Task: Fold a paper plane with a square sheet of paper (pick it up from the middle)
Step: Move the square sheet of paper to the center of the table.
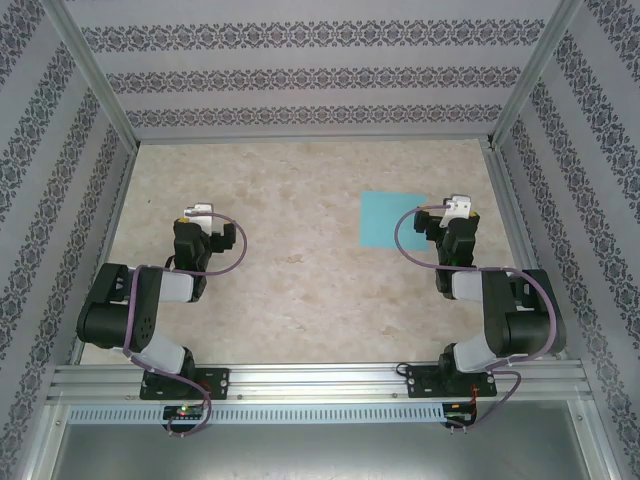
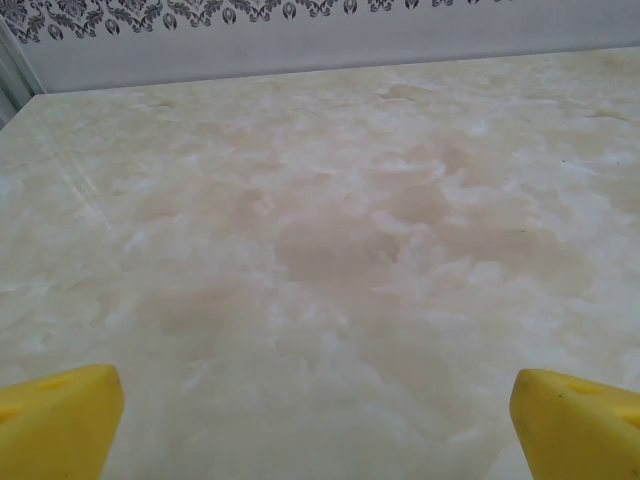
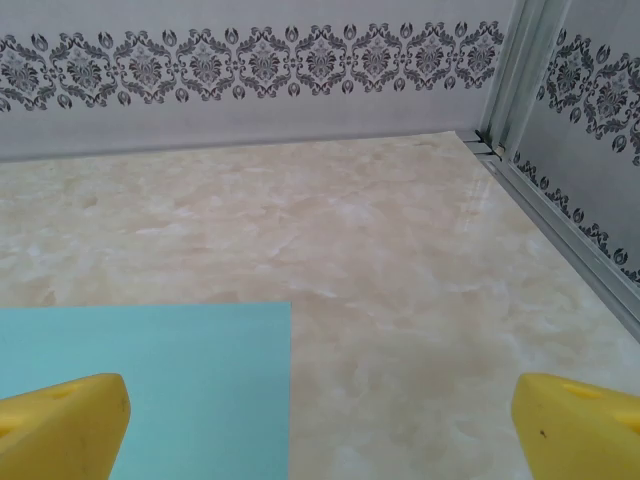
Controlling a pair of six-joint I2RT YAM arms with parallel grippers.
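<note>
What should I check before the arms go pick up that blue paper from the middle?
1. Paper lying flat and unfolded on the table: ok.
2. Right claw open: ok.
3. Left claw open: ok.
4. Right claw centred over the paper: not ok, it sits over the paper's right edge.
5. Left claw near the paper: not ok, it is over bare table well to the left.
</note>
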